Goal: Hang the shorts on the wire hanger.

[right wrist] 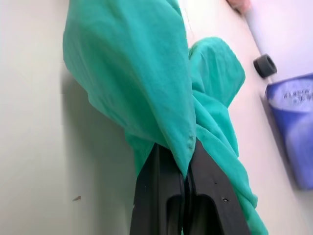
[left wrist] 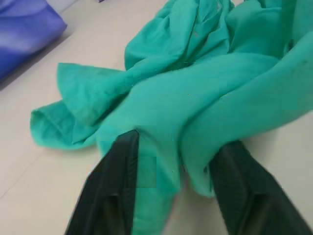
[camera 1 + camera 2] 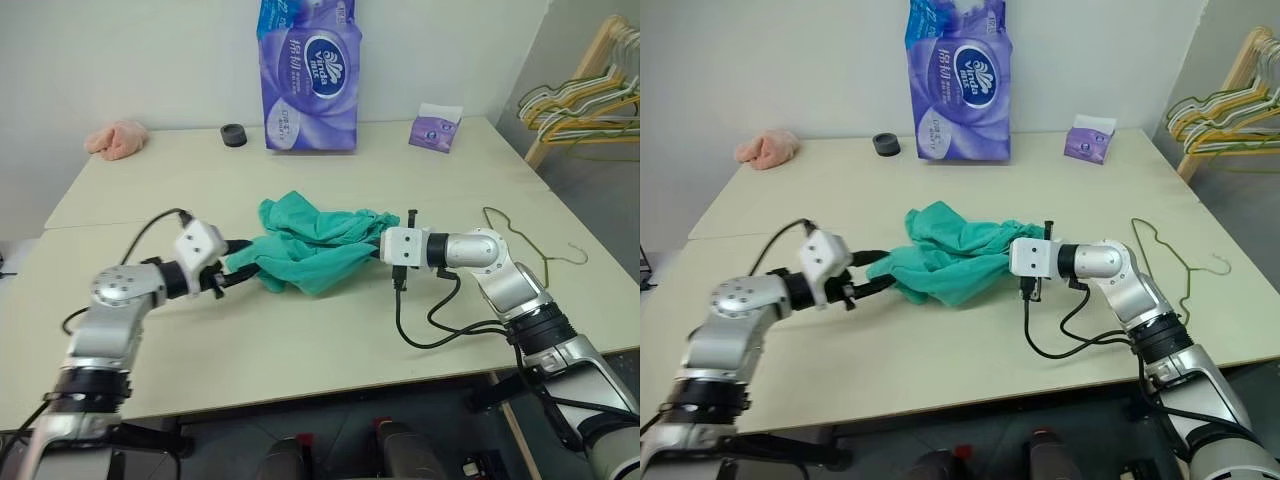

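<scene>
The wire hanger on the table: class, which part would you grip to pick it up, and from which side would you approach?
Grip the wire hanger on a straight stretch of its thin wire, coming from above, since it lies flat on the table and offers nothing to get under. Approach from the robot's right, away from the shorts; the near end seems easiest to reach.

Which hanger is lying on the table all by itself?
The thin olive-green wire hanger lies flat on the table, just beyond the right arm. The other hangers hang bunched together on a wooden rack at the room's edge.
</scene>
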